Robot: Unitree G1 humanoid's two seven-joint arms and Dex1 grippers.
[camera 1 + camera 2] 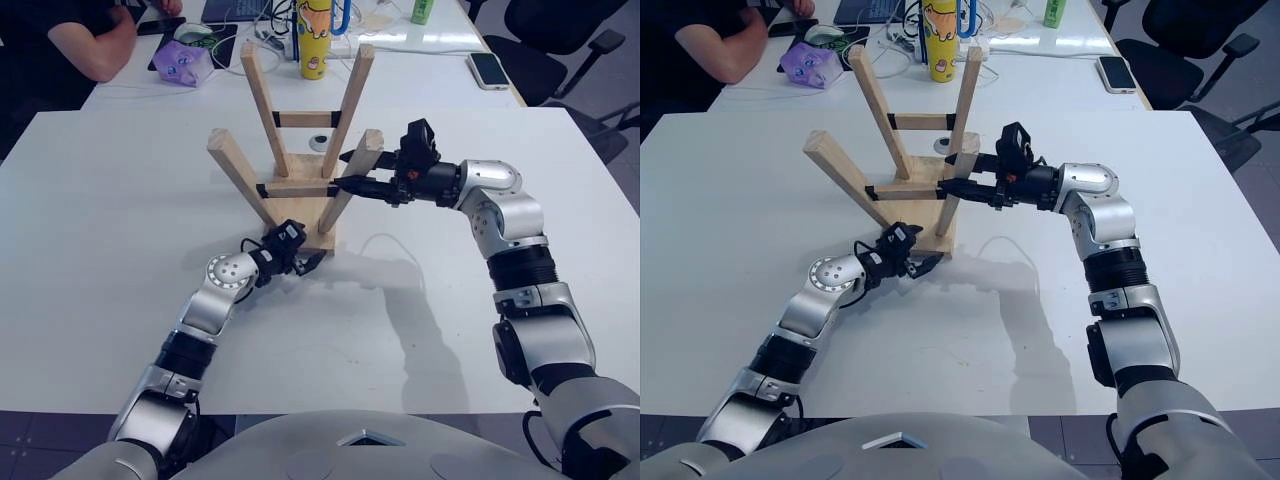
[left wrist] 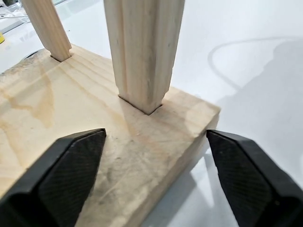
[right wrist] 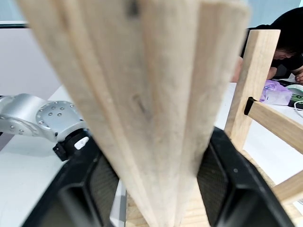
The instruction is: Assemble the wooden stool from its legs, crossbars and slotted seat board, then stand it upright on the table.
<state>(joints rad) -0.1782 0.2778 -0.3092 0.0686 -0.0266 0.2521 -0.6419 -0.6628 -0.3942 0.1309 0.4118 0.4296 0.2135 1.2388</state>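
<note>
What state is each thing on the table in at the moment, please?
stool, upside down, not yet stood upright.
legs, pointing up, seated in the seat board.
crossbars, fitted between legs.
left gripper, open, straddling the seat board's corner.
right gripper, shut on one leg.

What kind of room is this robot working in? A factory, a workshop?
Most likely an office or lab workroom, not a factory: a plain white table, a black office chair at the far corner, and a second desk behind carrying a phone and a yellow cup.
</note>
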